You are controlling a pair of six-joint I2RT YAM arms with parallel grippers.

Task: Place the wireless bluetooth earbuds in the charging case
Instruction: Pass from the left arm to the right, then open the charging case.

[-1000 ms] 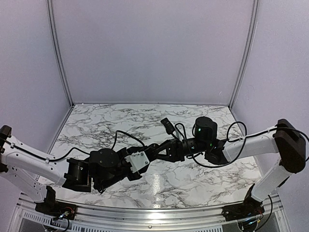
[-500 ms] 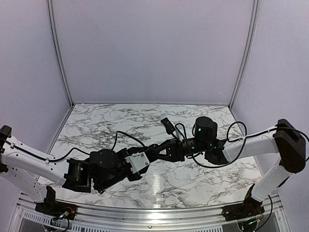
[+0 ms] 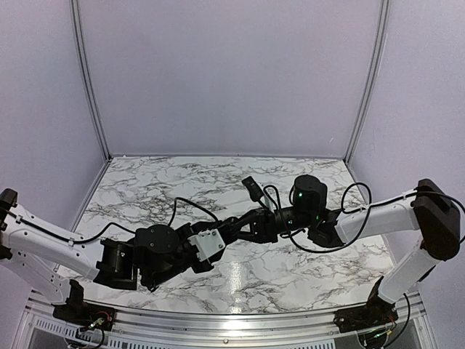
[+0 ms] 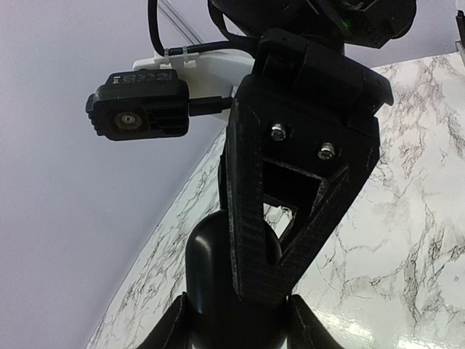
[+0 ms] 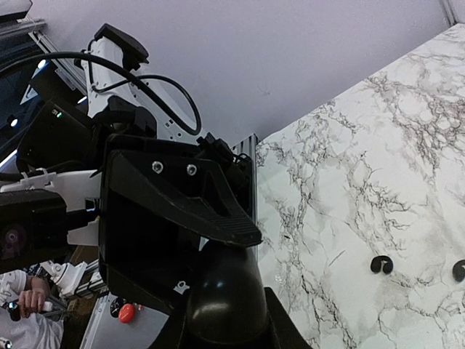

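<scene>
Left gripper (image 4: 236, 331) and right gripper (image 5: 227, 331) both clamping case (image 5: 224, 294), bottom centre of wrist frames; earbuds (image 5: 381, 264) lying on table (image 5: 349, 182), lower right.

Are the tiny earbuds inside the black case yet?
No, the earbuds lie on the marble table, away from the charging case.

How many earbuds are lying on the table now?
2. One earbud lies on the table in the right wrist view; another earbud lies right of it, at the frame edge. Others may be hidden.
</scene>
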